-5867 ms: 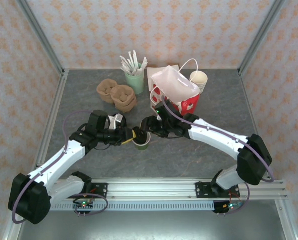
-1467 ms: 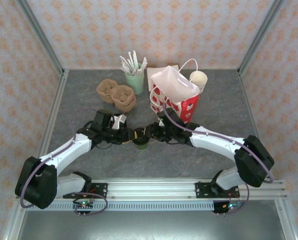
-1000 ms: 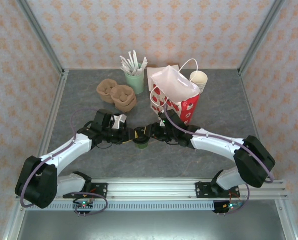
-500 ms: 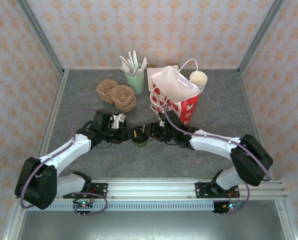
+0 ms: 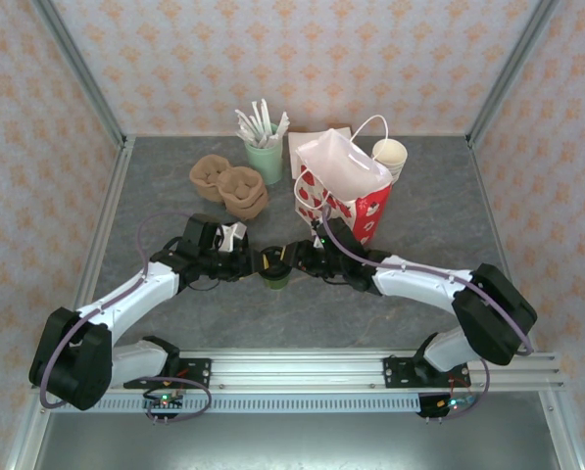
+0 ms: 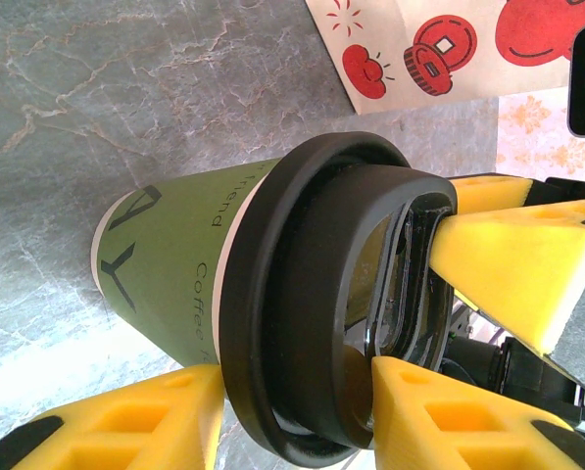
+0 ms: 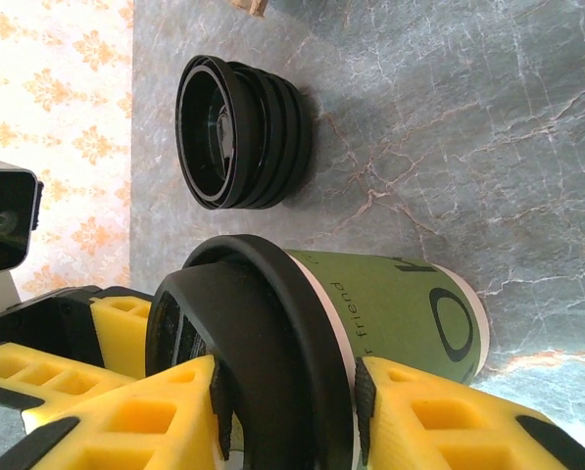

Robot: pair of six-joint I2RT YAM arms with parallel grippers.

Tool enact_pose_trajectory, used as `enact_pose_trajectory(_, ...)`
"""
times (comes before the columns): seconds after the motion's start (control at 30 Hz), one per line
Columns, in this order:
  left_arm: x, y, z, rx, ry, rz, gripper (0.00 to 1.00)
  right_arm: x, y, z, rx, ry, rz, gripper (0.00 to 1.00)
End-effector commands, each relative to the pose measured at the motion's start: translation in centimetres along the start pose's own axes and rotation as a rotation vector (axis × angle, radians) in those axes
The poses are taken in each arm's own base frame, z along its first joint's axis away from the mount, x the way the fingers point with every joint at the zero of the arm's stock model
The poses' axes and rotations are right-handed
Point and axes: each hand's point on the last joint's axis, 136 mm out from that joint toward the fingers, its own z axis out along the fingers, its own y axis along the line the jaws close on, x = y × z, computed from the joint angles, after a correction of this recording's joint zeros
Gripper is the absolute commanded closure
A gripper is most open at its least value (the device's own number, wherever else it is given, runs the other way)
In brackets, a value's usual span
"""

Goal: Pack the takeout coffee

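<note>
Left claw (image 5: 257, 264) and right claw (image 5: 295, 262) meet from opposite sides at the takeout coffee (image 5: 275, 266). It stands upright on the bench (image 5: 429, 220) between the two arms, near the foot of the red-and-white bag (image 5: 343, 186). Each claw is rolled so that one pad sits above the other. Each appears to pinch the black lid (image 6: 312, 294) across its rim, with one pad on the top face and the other tucked under the rim against the green wall. I judge that this hold is meant to press the lid home before the cup goes into the bag. Gripping from both sides would also keep the cup from tipping while the rim is squeezed.

The overhead view gives the layout, with the cup low beside the tall bag and the bag's mouth open upward. The arms crowd the cup there, so contact cannot be read. The left wrist view brings the lid close. It looks seated along the arc that shows, and a yellow finger (image 6: 508, 255) of the right claw lies on its top. The right wrist view adds a stack of spare lids (image 7: 238, 147) on the bench beyond the cup, apart from it.
</note>
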Motion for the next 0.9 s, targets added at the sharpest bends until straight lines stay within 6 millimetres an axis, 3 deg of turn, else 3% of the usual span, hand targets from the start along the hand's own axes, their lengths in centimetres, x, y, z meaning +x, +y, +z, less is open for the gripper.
enact_pose_trajectory(0.0,1.7,3.3,0.7,-0.128,0.048,-0.043,0.58,4.2,-8.4,0.7,0.269,0.114,0.081,0.63)
enact_pose_trajectory(0.17,1.3,2.7,0.4,-0.116,0.038,-0.034,0.58,4.1,-8.2,0.8,0.264,0.114,0.073,0.61)
enact_pose_trajectory(0.47,-0.1,0.6,-0.4,-0.084,0.002,-0.003,0.58,2.0,-4.4,0.2,0.236,0.104,-0.015,0.54)
enact_pose_trajectory(0.87,-0.8,-0.9,-0.6,-0.038,-0.005,0.003,0.54,1.4,-2.3,0.3,0.206,0.123,-0.024,0.52)
